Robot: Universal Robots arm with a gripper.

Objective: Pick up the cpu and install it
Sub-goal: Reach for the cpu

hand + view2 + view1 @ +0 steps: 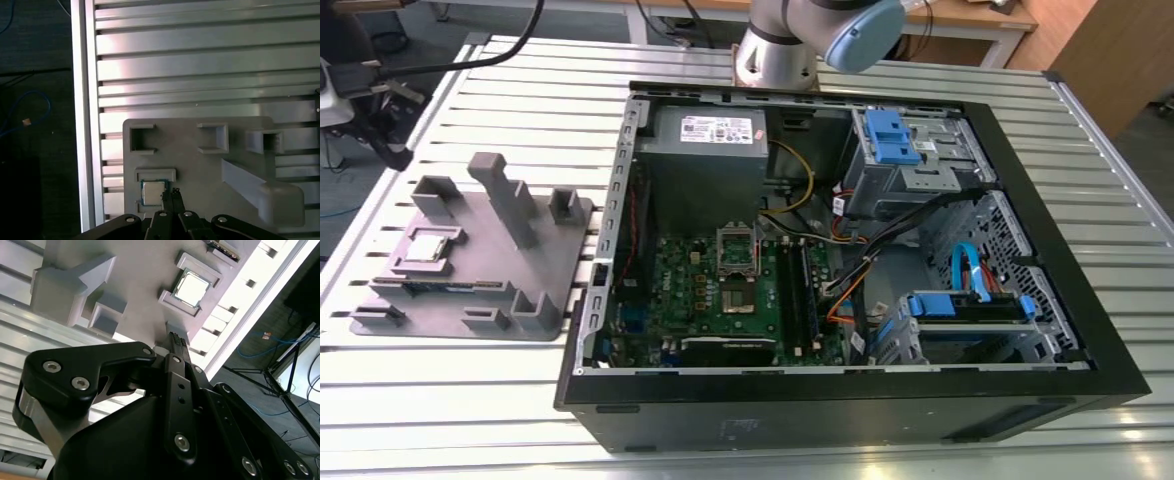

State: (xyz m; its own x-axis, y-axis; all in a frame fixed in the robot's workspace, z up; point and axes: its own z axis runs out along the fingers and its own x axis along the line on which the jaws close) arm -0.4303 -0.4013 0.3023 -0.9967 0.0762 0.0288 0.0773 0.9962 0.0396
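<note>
The cpu (432,246) is a small silver square lying in a recess of the grey plastic holder (520,275) at the exterior view's left. Both wrist views look down on it from well above: the cpu (192,288) (152,192) sits framed by low grey walls. My gripper (176,337) (174,191) hangs above the holder (200,165), its thin black fingertips pressed together and holding nothing, close beside the cpu in the picture but clearly higher. The metal-framed socket (736,255) on the green board lies inside the open computer case.
The open black computer case (854,390) fills the middle of the slatted metal table (454,400), with a power supply (707,135), blue drive brackets (887,135) and cables inside. Tall grey posts (500,195) rise from the holder. The table edge (82,125) is near the holder.
</note>
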